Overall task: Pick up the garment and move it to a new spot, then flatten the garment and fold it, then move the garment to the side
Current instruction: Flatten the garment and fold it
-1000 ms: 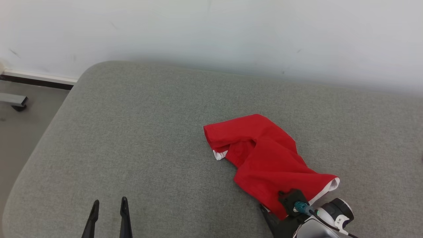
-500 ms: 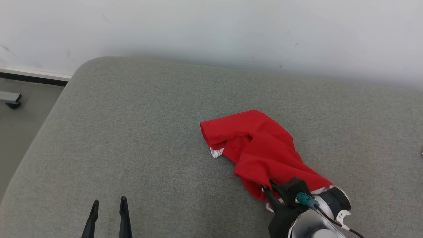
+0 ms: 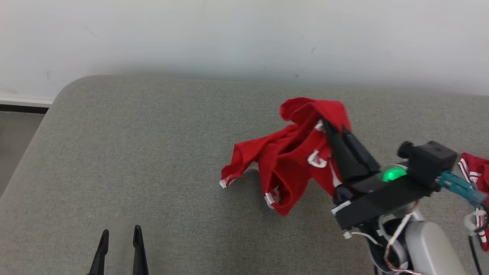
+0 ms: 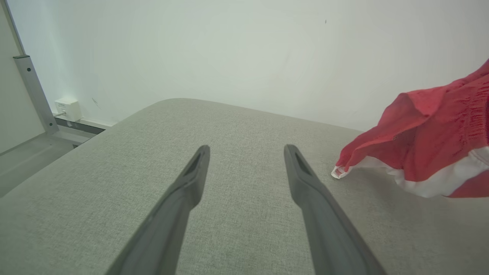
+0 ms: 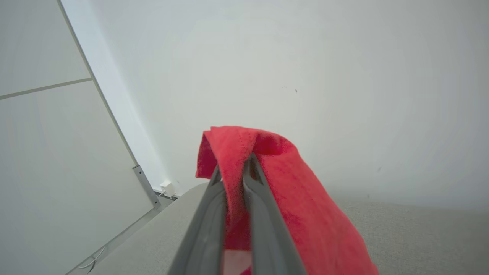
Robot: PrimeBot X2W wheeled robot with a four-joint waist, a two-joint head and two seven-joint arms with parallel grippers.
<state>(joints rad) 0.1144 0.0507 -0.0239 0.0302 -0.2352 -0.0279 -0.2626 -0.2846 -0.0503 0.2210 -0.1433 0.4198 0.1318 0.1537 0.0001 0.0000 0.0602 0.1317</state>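
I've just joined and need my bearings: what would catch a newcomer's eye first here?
The bright red garment stands out first, bunched and hanging in mid-frame from the shut right gripper above the grey padded surface. At lower left, the left gripper stands open and empty. More striped red cloth peeks in at the right edge.

place: bare lab-like room | cues: plain white wall point(image 3: 229, 30) — grey padded surface point(image 3: 153, 152), metal post point(image 4: 34, 91)
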